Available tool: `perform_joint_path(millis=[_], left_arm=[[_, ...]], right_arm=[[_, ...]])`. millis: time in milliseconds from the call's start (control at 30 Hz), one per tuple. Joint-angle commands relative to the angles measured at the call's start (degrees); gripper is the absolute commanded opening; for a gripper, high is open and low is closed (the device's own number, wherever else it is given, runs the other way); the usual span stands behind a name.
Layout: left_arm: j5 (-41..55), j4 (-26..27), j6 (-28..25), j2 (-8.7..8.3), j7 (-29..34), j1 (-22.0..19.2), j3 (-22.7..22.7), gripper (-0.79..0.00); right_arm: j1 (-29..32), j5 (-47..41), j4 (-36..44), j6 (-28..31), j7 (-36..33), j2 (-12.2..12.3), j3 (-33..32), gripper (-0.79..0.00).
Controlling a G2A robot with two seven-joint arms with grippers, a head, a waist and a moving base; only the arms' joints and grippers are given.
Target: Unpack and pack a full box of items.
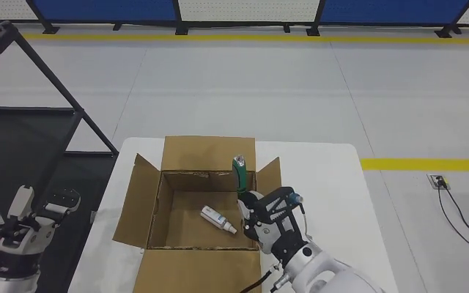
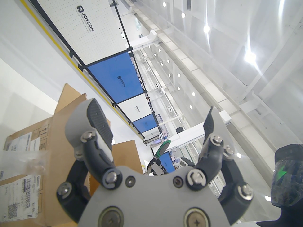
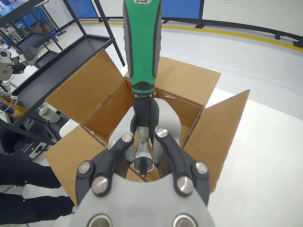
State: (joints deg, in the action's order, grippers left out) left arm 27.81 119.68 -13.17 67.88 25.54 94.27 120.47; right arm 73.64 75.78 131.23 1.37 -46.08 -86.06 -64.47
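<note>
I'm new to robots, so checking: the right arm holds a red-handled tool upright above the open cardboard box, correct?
Not quite: the handle is green, not red. The right wrist view shows the green-handled tool held upright above the open cardboard box.

A pale grey glossy floor (image 1: 242, 88) spreads around a white round-cornered table (image 1: 330, 190), with a yellow floor stripe (image 1: 242, 36) and blue and white black-framed partition panels (image 1: 102, 9) at twelve o'clock. A black metal shelving rack (image 1: 37, 146) stands at nine o'clock; a floor socket with a black cable (image 1: 438, 181) lies at three o'clock. Round white ceiling lights (image 2: 249, 57) shine overhead.
</note>
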Motion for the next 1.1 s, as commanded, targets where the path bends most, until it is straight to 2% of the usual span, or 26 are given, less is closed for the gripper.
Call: perform_joint_path(millis=[0,167,233,300,467,533,600,833,1067], left_arm=[[0.0,0.0,0.0,0.0,0.0,0.0,0.0,0.0],[0.0,0.0,0.0,0.0,0.0,0.0,0.0,0.0],[0.0,0.0,0.0,0.0,0.0,0.0,0.0,0.0],[0.0,0.0,0.0,0.0,0.0,0.0,0.0,0.0],[0.0,0.0,0.0,0.0,0.0,0.0,0.0,0.0],[0.0,0.0,0.0,0.0,0.0,0.0,0.0,0.0],[0.0,0.0,0.0,0.0,0.0,0.0,0.0,0.0],[0.0,0.0,0.0,0.0,0.0,0.0,0.0,0.0],[0.0,0.0,0.0,0.0,0.0,0.0,0.0,0.0]], right_arm=[[0.0,0.01,0.0,0.0,0.0,0.0,0.0,-0.785],[1.25,0.92,-0.14,-0.13,2.09,0.11,0.09,-0.785],[2.12,2.22,-0.56,1.57,3.54,0.28,1.41,-0.785],[0.53,5.32,-2.29,3.08,2.84,0.33,3.05,-0.785],[-10.59,11.89,-11.8,4.07,-3.55,-0.83,10.38,-0.785],[-16.07,10.29,-17.24,6.03,-8.18,-1.7,13.65,-0.785],[-21.94,11.33,-22.22,5.32,-12.33,-2.79,16.52,-0.785],[-36.99,0.15,-40.86,8.57,-19.84,-6.78,22.86,-0.785],[-46.38,-6.37,-59.29,7.18,-23.24,-10.59,27.1,-0.785]])
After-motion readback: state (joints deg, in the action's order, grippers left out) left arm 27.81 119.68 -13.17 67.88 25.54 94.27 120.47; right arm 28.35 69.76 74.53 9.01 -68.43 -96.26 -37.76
